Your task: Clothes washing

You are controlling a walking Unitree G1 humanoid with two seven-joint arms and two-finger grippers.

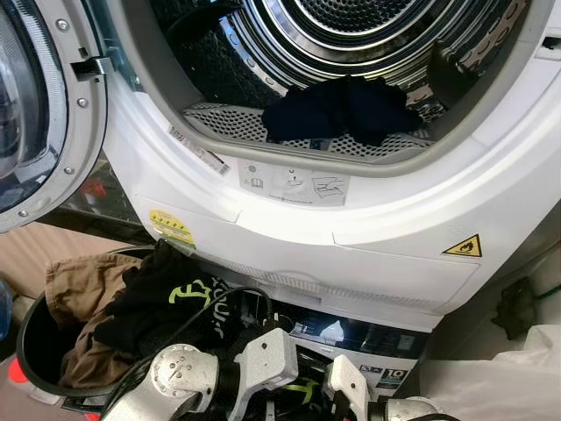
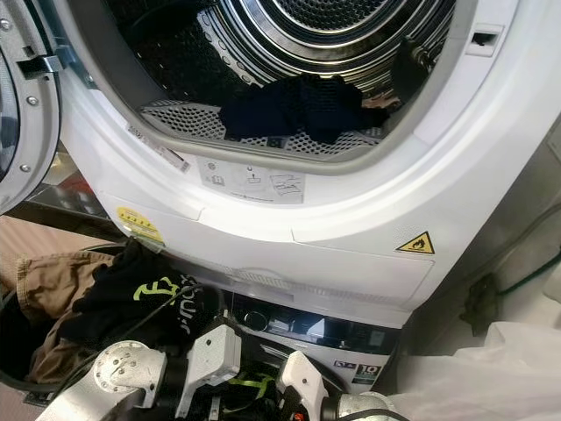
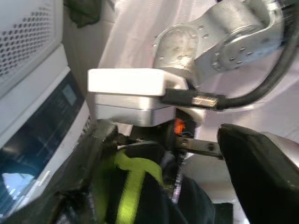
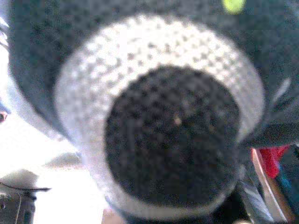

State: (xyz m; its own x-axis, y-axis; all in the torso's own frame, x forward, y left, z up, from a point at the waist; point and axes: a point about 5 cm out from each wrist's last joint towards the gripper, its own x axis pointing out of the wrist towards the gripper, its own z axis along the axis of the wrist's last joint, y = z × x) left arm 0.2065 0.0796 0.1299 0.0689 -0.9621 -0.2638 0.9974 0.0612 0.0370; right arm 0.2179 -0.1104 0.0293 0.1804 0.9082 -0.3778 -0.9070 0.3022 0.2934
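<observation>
The dryer (image 1: 368, 219) stood with its round door (image 1: 39, 105) swung wide to the robot's left, and a dark garment (image 1: 342, 110) lay bunched at the front lip of the shiny drum (image 2: 333, 26), resting on the perforated rim. Below and to the left, a black basket (image 1: 31, 351) held a brown garment (image 1: 74, 289) and, heaped over it, a black garment with yellow-green lettering (image 1: 175, 303) that spilled toward the machine underneath with the dark display (image 1: 368, 338). The left gripper (image 3: 163, 186) was low by that display panel, its fingers wide open around black cloth with a yellow-green stripe (image 3: 128, 182). The right arm (image 1: 351, 386) was beside the left arm (image 1: 219, 373) at the bottom of the head views; whether its fingers were open or closed, I cannot tell, since its wrist camera was pressed up against a blurred knit fabric in black and white (image 4: 173, 130).
</observation>
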